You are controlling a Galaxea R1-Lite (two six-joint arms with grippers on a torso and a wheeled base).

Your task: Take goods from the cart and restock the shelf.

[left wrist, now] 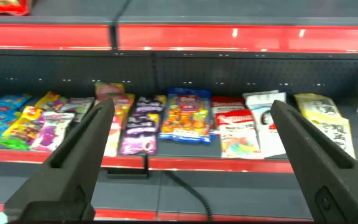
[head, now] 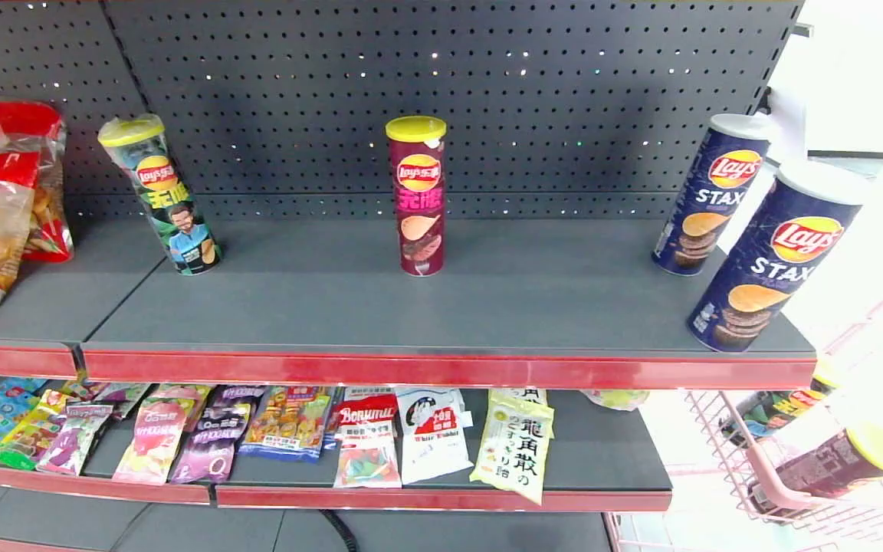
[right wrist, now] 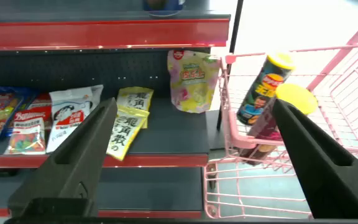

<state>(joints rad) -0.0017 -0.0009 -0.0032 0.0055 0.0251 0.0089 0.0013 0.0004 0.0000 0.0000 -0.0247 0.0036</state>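
Restocking sits between picks: both my jaws gape empty. Next, I judge, the right reaches into the cart [right wrist: 227, 106] for a can [right wrist: 263, 90], then the shelf [head: 487, 307].

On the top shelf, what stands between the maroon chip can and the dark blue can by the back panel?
Nothing: in the head view the shelf board is bare between the maroon can and the rear blue can.
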